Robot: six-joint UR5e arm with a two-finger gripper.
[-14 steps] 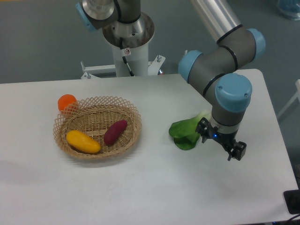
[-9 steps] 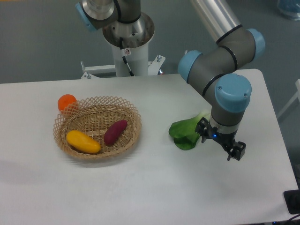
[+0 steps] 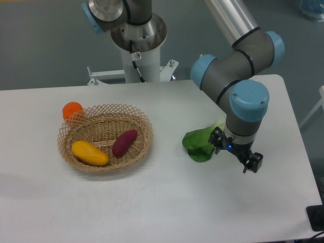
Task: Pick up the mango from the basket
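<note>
My gripper hangs well above the right half of the table, pointed down. Fingers look spread with nothing between them, though the wrist hides part of them, so I call them apart and empty.

Just beside it on the basket side lies a green leafy vegetable, well below the near finger. First risk: if I sweep straight across down at table height, I expect to drag or snag that leaf.

The mango is well apart from me, lying in the front-left of the basket, long axis running slantwise. The purple sweet potato lies just beside it, ends close together. Second risk: fingers closing across the wrong axis, or coming down too near the middle, could nudge the sweet potato or pinch both.

The mango sits close to the lattice rim on the near side. A finger could catch the weave and tip or shift the light basket.

Smooth skin, rounded shape: likely to squirt out of an off-centre pinch.

The small orange fruit behind the rim is no concern.
</note>
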